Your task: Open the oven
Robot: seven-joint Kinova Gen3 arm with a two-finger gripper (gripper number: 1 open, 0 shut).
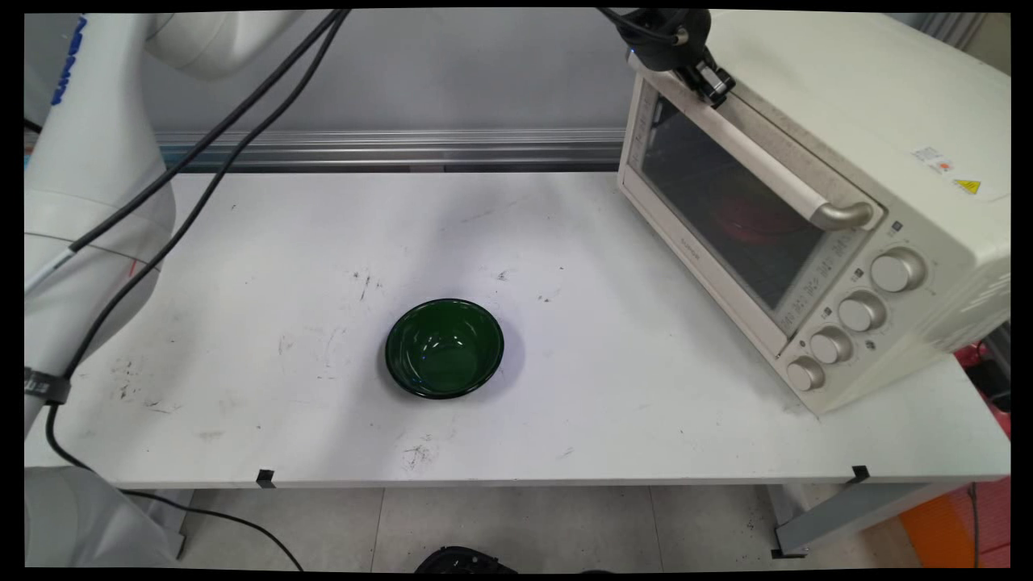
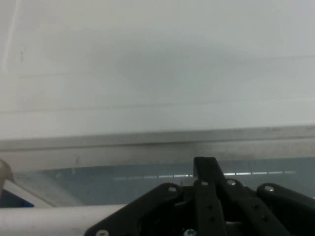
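The table (image 1: 242,420) is white, with scuff marks across its surface. A dark green bowl (image 1: 444,348) stands upright near the table's middle, toward the near edge, with nothing visible inside it. It stands well apart from every other item.

A cream toaster oven (image 1: 847,161) occupies the right side of the table, set at an angle so that its front faces the table's centre. Its glass door (image 1: 718,218) is closed. A reddish shape shows faintly behind the glass; what it is cannot be told. A long handle (image 1: 775,173) runs along the door's upper edge. Four round knobs (image 1: 859,313) sit in a row on the control panel at the front's near end.

The tool (image 1: 714,81) is at the far end of the oven door's upper edge, right at the far end of the handle. In the hand view, the tool's (image 2: 206,169) fingers appear drawn together against the oven's top edge, with the handle crossing the lower left of that view. Whether they clamp the handle or the door edge cannot be told.

Black cables (image 1: 242,121) hang from the arm across the upper left.
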